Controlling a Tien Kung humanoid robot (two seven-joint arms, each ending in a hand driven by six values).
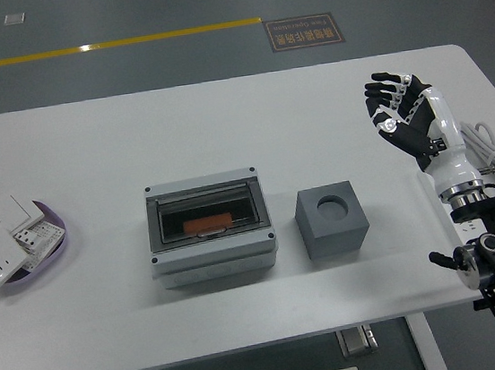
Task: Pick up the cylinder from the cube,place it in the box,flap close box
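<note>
A grey cube (pixel 332 220) stands right of centre on the white table (pixel 222 125); the round hole in its top is empty. Left of it sits a grey box (pixel 210 226) whose dark see-through flap lies shut. An orange cylinder (pixel 207 221) shows through the flap, lying inside the box. My right hand (pixel 396 108) is raised over the table's right side, well right of and beyond the cube, fingers spread and holding nothing. The left arm is out of sight.
A purple dish (pixel 56 244) piled with white switches and sockets rests at the table's left edge. White cables (pixel 487 151) lie at the right edge beside my right forearm.
</note>
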